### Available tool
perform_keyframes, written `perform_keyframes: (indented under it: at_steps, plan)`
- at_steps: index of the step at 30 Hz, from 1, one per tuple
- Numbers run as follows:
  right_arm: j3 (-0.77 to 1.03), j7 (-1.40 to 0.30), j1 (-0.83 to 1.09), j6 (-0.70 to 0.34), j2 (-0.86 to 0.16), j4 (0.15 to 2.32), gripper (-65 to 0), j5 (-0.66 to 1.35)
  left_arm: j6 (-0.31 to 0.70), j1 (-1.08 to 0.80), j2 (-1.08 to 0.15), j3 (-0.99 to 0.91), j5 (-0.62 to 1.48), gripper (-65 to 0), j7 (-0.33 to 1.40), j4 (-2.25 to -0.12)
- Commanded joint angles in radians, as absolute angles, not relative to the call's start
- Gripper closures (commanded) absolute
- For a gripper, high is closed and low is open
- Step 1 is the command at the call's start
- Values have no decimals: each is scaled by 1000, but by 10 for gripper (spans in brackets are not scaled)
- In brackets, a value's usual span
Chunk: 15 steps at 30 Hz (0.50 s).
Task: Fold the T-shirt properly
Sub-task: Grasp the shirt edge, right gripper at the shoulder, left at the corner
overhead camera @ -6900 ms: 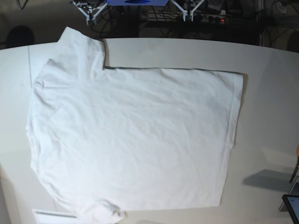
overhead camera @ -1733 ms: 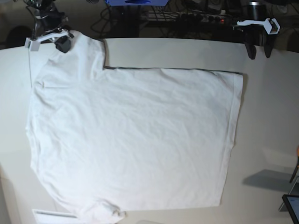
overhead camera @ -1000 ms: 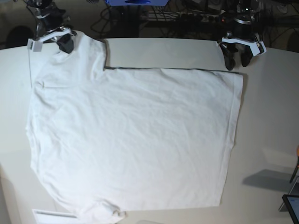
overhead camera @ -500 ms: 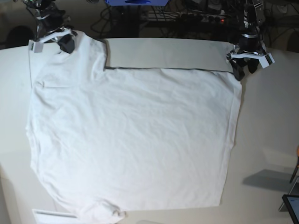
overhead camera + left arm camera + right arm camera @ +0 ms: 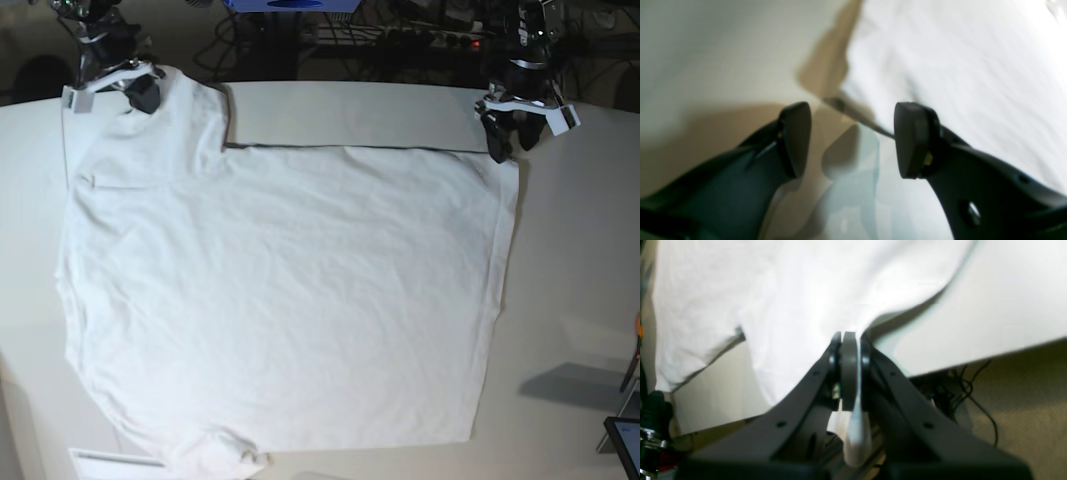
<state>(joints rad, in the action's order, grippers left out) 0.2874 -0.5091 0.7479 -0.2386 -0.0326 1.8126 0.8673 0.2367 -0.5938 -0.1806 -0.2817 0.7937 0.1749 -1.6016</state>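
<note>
Across the off-white tabletop (image 5: 590,230) in the base view, the T-shirt (image 5: 290,300) lies spread flat, one sleeve pointing up at the far left corner and the hem running down the right side. The right gripper (image 5: 142,92) sits at that sleeve's tip, and the left gripper (image 5: 510,145) stands at the shirt's far right corner. From the left wrist camera, the left gripper (image 5: 851,140) has its two dark fingers (image 5: 796,136) spread apart, one over bare tabletop (image 5: 706,60) and the other over white cloth, with the T-shirt (image 5: 957,73) corner lying in the gap between them; whether they touch the fabric is unclear in the blur. From the right wrist camera, the right gripper (image 5: 850,370) is pressed together on a fold of the T-shirt (image 5: 800,296), cloth pinched between the pads and hanging out below them, while the rest drapes away over the tabletop (image 5: 990,306).
</note>
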Motion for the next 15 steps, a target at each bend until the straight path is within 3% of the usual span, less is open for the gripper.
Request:
perform_keyframes:
  at_steps: [1,15]
  plan:
    - [289,-507,753,-245,-36,1814,-3,877,240,-588,-188,-283,800,-390,170,-1606]
    - [288,-507,743,-246,-36,1808,-3,877,240,-515,-183,-274,802,-390,171,-1603]
